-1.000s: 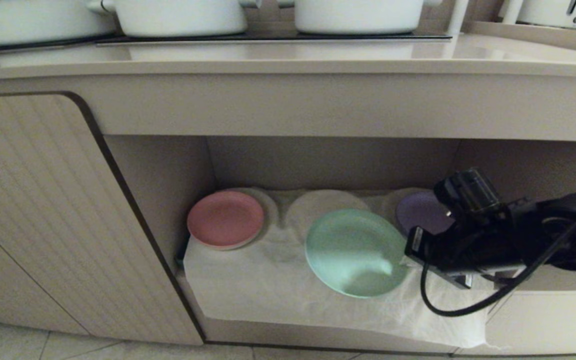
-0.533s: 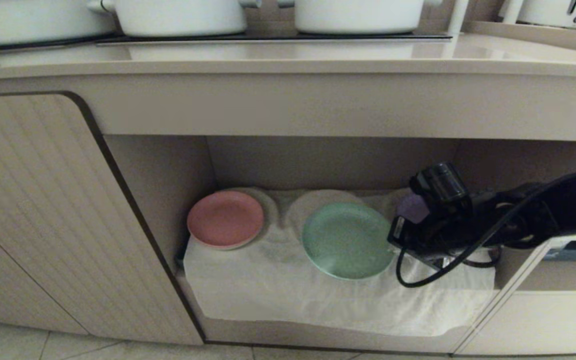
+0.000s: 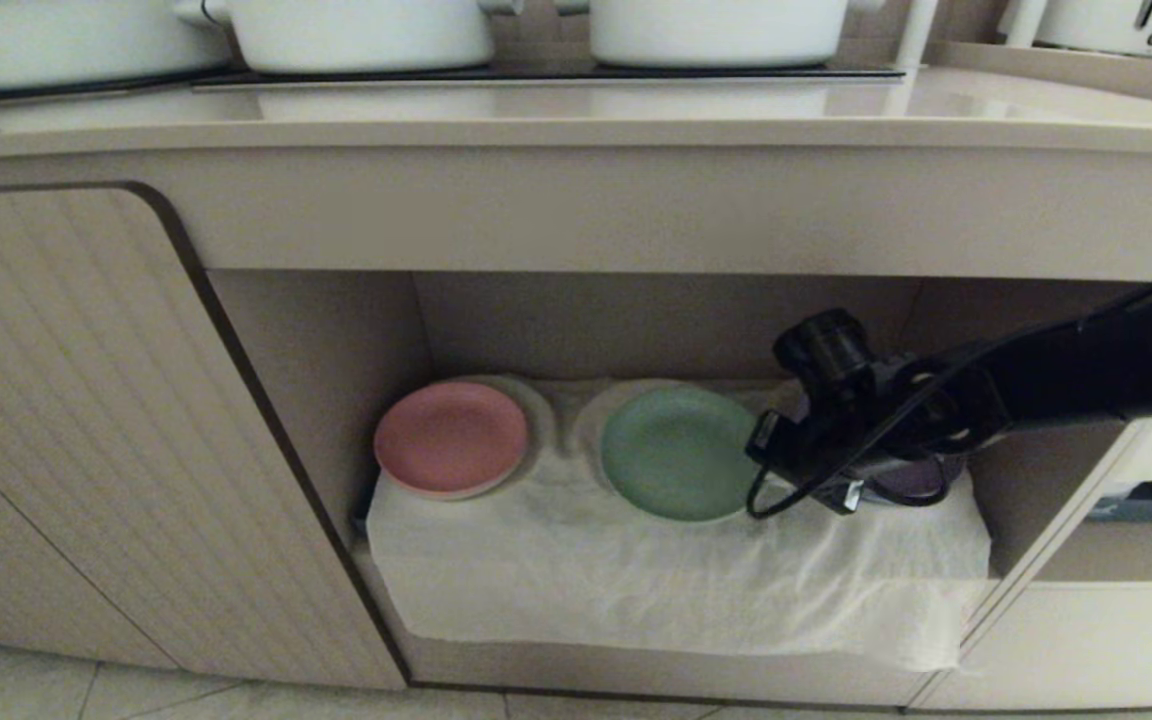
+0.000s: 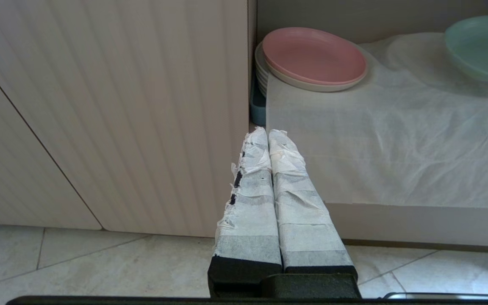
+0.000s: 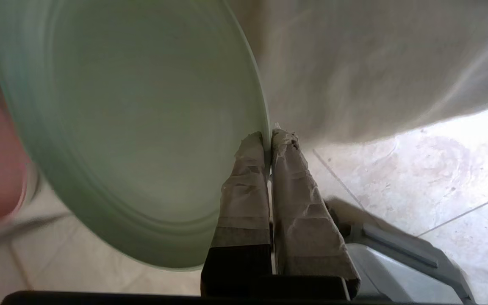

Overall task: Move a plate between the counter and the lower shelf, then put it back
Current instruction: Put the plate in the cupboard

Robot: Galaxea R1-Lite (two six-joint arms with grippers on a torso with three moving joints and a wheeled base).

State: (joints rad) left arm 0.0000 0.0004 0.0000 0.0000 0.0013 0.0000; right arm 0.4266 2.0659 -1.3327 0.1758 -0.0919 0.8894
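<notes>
While the right gripper (image 5: 268, 142) pinched the plate (image 3: 678, 452) by its right rim, it hung over the lower shelf (image 3: 676, 590).

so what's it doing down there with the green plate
The right claw is shut on the rim of the mint-green plate and holds it inside the lower shelf, over the middle dimple of the white cloth. A pink plate sits on stacked white plates to its left, and a purple plate shows behind the arm. The left claw is shut and idle by the ribbed cabinet door. White pots stand on the counter above.
</notes>
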